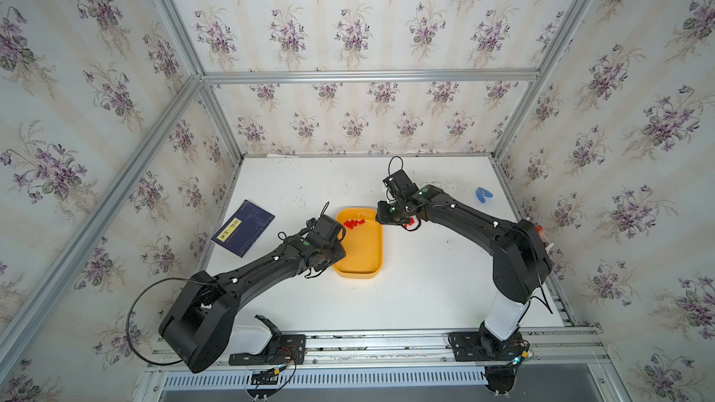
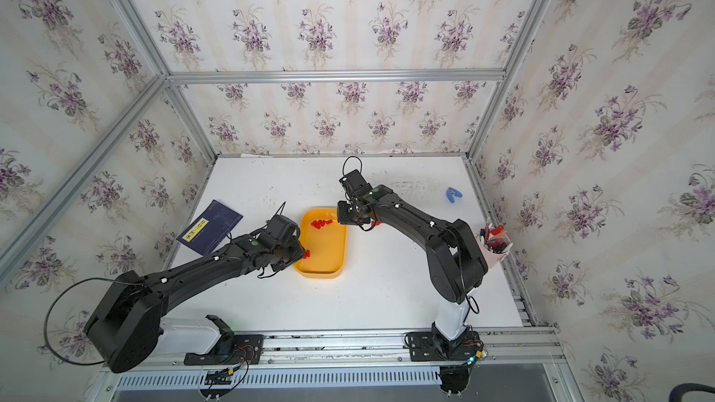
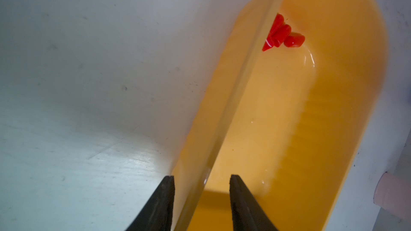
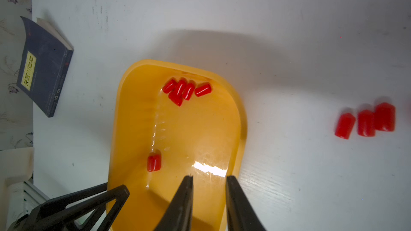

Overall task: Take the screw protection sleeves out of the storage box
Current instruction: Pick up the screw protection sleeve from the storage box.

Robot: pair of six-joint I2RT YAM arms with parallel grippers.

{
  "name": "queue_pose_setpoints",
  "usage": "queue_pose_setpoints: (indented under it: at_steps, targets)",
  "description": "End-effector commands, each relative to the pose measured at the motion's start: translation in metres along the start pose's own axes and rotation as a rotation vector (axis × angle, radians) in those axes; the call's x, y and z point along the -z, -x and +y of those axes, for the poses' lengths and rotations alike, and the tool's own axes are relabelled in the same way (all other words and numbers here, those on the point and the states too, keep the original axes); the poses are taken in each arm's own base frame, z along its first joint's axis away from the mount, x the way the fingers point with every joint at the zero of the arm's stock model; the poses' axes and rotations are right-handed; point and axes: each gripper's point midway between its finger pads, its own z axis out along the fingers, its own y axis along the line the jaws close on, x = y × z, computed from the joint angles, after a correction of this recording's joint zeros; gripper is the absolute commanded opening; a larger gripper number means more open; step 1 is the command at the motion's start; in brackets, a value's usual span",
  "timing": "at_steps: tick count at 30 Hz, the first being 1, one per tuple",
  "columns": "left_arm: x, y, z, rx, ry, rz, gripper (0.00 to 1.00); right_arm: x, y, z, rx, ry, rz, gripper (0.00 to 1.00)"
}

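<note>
Sleeves (image 4: pixel 188 91) ahead of right tool (image 4: pixel 209 177) look light, slick; pinch one across its barrel; both tools spread, left tool (image 3: pixel 202 176) astride box (image 3: pixel 333 85) rim.

Diffuse, even light is filling both top views; the frame rails (image 1: pixel 367 76) are bowing near the edges. In the right wrist view, glare is flaring on the floor of the storage box (image 4: pixel 209 168), and a broad soft shadow is lying across the table (image 4: pixel 222 45). The left wrist view is rendering the storage box rim blurred.
</note>
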Motion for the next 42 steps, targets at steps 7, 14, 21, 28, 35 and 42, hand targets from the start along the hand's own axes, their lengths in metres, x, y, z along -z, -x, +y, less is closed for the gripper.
queue_pose_setpoints:
  at_steps: [7,14,21,28,35,42]
  targets:
    - [0.007,0.001,-0.006,-0.007,-0.045,-0.015,0.46,-0.013,0.0,0.017,-0.061,0.032,0.026,0.31]
    - [0.018,0.009,-0.004,-0.089,-0.019,-0.048,0.46,-0.029,0.003,0.029,0.035,0.04,0.041,0.3]
    - [0.032,0.017,-0.003,-0.151,-0.03,-0.068,0.47,-0.049,0.005,0.048,0.231,0.078,0.088,0.31]
    - [0.028,0.014,-0.008,-0.163,-0.063,-0.04,0.45,-0.065,0.012,0.043,0.36,0.031,0.107,0.31]
    - [0.019,0.011,-0.004,-0.166,-0.052,-0.024,0.43,-0.073,0.009,0.045,0.332,0.039,0.124,0.3]
    - [0.014,0.01,-0.005,-0.161,-0.056,-0.015,0.42,-0.086,0.008,0.032,0.223,-0.024,0.138,0.28]
